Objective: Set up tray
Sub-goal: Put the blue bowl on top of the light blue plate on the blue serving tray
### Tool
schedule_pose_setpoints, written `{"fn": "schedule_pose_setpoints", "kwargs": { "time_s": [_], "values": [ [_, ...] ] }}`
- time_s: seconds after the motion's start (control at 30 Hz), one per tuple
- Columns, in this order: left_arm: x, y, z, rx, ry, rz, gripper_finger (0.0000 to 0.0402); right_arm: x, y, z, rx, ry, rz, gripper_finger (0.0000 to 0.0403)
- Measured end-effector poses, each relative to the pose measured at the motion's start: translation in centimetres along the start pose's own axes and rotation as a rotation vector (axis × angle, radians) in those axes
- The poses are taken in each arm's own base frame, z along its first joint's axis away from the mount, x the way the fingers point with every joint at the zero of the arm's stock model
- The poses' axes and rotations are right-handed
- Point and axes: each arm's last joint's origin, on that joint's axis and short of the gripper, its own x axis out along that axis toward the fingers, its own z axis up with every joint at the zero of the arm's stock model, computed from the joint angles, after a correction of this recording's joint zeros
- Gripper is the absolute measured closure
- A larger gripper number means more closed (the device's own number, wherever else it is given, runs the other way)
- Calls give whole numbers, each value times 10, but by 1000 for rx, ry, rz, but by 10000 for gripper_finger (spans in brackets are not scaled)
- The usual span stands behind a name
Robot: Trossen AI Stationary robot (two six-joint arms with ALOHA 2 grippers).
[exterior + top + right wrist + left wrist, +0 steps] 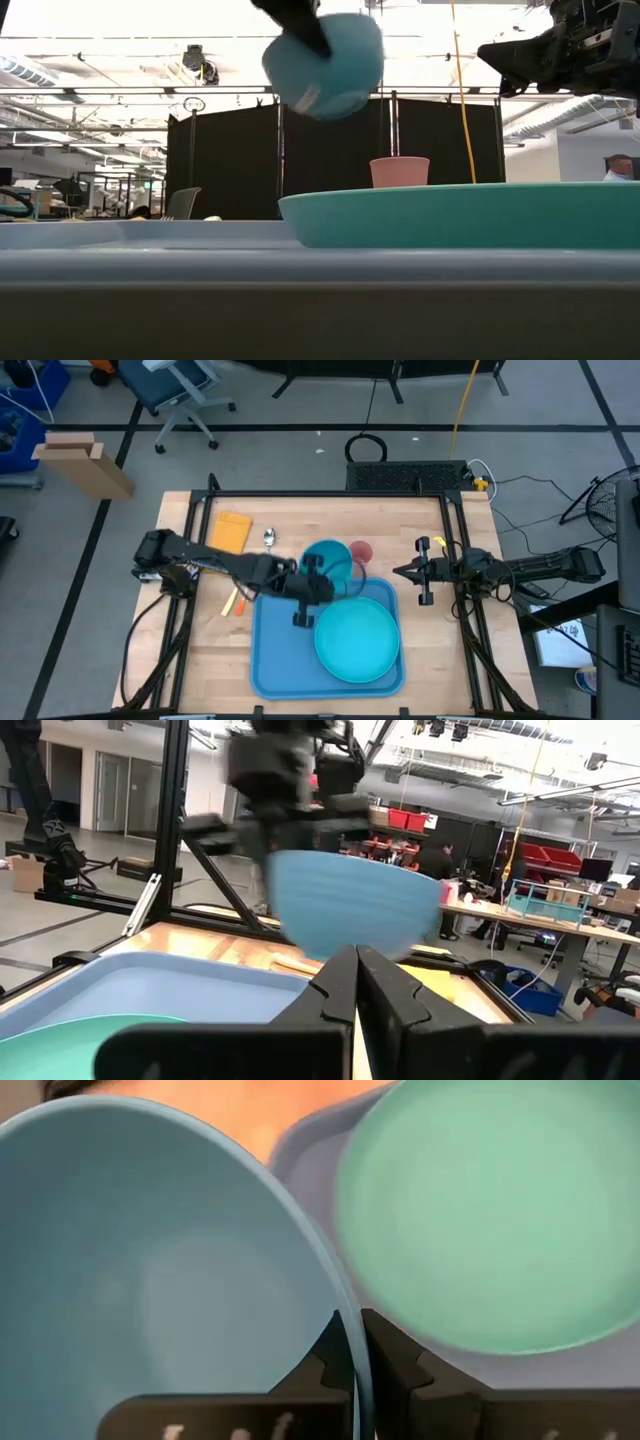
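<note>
The blue tray (270, 660) lies at the table's near middle and bears a round turquoise plate (357, 640) on its right half. A small blue bowl (330, 560) hangs in the air over the tray's far edge, with my left gripper (352, 1325) shut on it. The bowl also shows high up in the low view (325, 65) and in the right wrist view (350, 905). Just right of the bowl, a pink cup (361, 550) stands on the table. My right gripper (355, 980) waits shut at the table's right side, holding nothing. My left gripper pinches the bowl's rim (352, 1370), one finger inside the bowl and one outside. The fingers come slanting down from the table's left. The bowl hangs lifted clear of table and tray, somewhat tilted (325, 65).
An orange flat piece (232, 532) and a spoon (270, 538) lie at the far left of the table. Small orange and white utensils (233, 602) lie left of the tray. The left half of the tray is bare.
</note>
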Motion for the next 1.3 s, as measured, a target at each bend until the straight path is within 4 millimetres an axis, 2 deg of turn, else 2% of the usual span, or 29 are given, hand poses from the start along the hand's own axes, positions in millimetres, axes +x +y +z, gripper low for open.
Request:
{"fn": "schedule_pose_setpoints", "kwargs": {
  "time_s": [0.1, 0.3, 0.5, 0.6, 0.7, 0.87, 1.3],
  "values": [
    [9, -27, 11, 39, 3, 0, 394, 0, 0, 0, 0, 1, -2, 403],
    [55, -74, 30, 112, 98, 25, 394, 0, 0, 0, 7, -3, -4, 403],
    [79, -106, 57, 131, 144, 11, 394, 0, -2, 0, 25, 3, -73, 403],
    [91, -119, 61, 161, 149, -43, 394, 0, -3, 0, 26, 5, -86, 403],
    [100, -127, 58, 173, 164, -77, 394, 0, -3, 0, 27, 5, -85, 403],
    [105, -128, 56, 154, 164, -69, 394, 0, -2, 1, 27, 3, -81, 403],
    [119, -150, 58, 162, 92, -155, 394, 0, -2, 0, 57, 4, -73, 403]
  ]
}}
